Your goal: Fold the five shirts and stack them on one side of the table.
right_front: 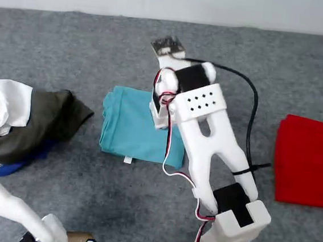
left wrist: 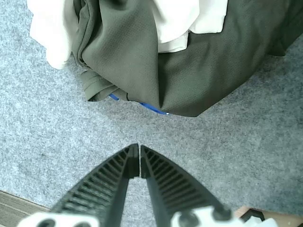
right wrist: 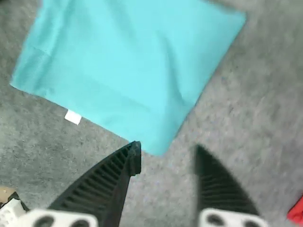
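A folded teal shirt (right_front: 129, 128) lies at the table's middle, seen close in the right wrist view as teal shirt (right wrist: 128, 71). My right gripper (right wrist: 168, 150) hangs open just above one of its corners, holding nothing; the right arm (right_front: 206, 131) stretches over the shirt's right edge. A folded red shirt (right_front: 308, 161) lies at the far right. At the left is a loose pile: a white shirt (right_front: 6, 103), an olive shirt (right_front: 53, 119) and a blue one (right_front: 2, 167) underneath. My left gripper (left wrist: 140, 161) is shut and empty over bare table, short of the olive shirt (left wrist: 189, 61).
Grey felt covers the table (right_front: 99, 52). A white tag (right wrist: 72, 117) sticks out from the teal shirt's edge. A black cable (right_front: 252, 112) runs along the right arm. Open felt lies between the teal and red shirts and along the back.
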{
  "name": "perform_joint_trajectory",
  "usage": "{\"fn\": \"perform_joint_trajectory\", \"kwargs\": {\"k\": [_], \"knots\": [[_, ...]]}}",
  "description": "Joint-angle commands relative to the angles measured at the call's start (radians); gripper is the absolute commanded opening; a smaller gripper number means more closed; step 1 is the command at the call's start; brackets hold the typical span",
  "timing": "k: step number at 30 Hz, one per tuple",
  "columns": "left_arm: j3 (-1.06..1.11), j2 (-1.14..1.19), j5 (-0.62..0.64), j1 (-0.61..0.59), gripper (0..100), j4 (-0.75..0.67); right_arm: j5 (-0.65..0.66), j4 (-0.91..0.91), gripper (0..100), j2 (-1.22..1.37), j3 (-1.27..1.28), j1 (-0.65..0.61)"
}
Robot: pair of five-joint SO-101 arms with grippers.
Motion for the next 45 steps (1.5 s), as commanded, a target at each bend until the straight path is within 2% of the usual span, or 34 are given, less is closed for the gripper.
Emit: {"fn": "perform_joint_trajectory", "kwargs": {"k": [1, 15, 25, 27, 32, 34, 39, 45], "knots": [[-0.035, -0.034, 0.008, 0.006, 2, 0.011, -0.064, -0.010, 30.7, 0.004, 0.020, 0.012], [-0.035, -0.032, 0.008, 0.006, 2, 0.011, -0.077, -0.289, 30.7, 0.369, 0.017, 0.016], [-0.035, -0.032, 0.008, 0.006, 2, 0.011, -0.083, -0.297, 30.0, 0.526, 0.017, 0.018], [-0.035, -0.032, 0.008, 0.006, 2, 0.011, -0.083, -0.295, 25.4, 0.529, 0.017, 0.018], [-0.035, -0.032, 0.008, 0.006, 2, 0.011, -0.071, -0.314, 6.2, 0.530, 0.017, 0.021], [-0.035, -0.032, 0.008, 0.006, 2, 0.011, -0.032, -0.315, 1.1, 0.529, 0.017, 0.035], [-0.035, -0.032, 0.008, 0.006, 2, 0.011, 0.026, -0.292, 1.0, 0.498, 0.015, 0.104], [-0.035, -0.032, 0.008, 0.008, 2, 0.011, 0.198, -0.143, 1.0, 0.361, 0.017, 0.168]]}}
